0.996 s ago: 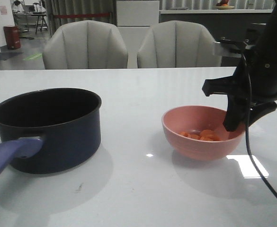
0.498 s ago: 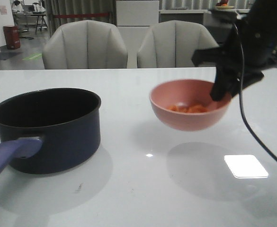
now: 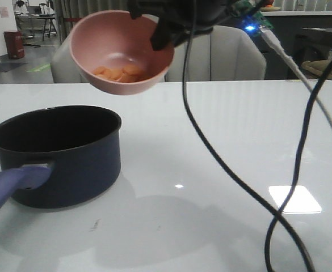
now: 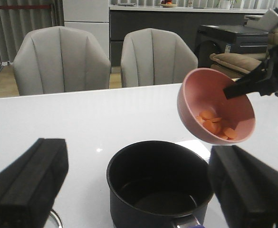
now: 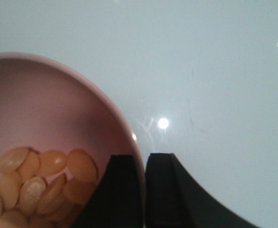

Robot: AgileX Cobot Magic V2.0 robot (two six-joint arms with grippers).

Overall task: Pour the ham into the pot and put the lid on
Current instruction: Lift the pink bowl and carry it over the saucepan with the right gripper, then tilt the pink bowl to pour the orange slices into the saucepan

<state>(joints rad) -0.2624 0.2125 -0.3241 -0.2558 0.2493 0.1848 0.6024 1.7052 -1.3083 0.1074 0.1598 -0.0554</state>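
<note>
Ham (image 3: 118, 73), a small heap of orange-pink slices, lies in the bottom of a salmon-pink round bowl (image 3: 112, 42) that hangs in the air above and a little to the far right of the dark navy round saucepan with a purplish-blue handle (image 3: 58, 153). The right gripper (image 5: 144, 190) is clenched on the bowl's rim, one finger inside the wall and one outside, as the right wrist view shows plainly. The bowl is tipped with its mouth turned toward the near left, yet the slices are all inside, so I judge the pouring step is in hand but the pour itself is not yet made. The next move calls for carrying the bowl's low edge over the pot's open mouth and then tipping further, so the pieces slide down into the pot and not onto the white table (image 3: 222, 141). The pot stands near the table's left side with its handle reaching to the near left edge; its inside is bare. Open table spreads to the right and far side, so the arm has room to swing. The left gripper (image 4: 134, 190) hangs on the near side of the pot with its dark fingers spread wide, released and holding nothing. By its left finger a curved metal-edged shape shows at the frame's edge; whether that is the lid I cannot tell. Dangling black cables (image 3: 211, 147) cross the table's right half.
</note>
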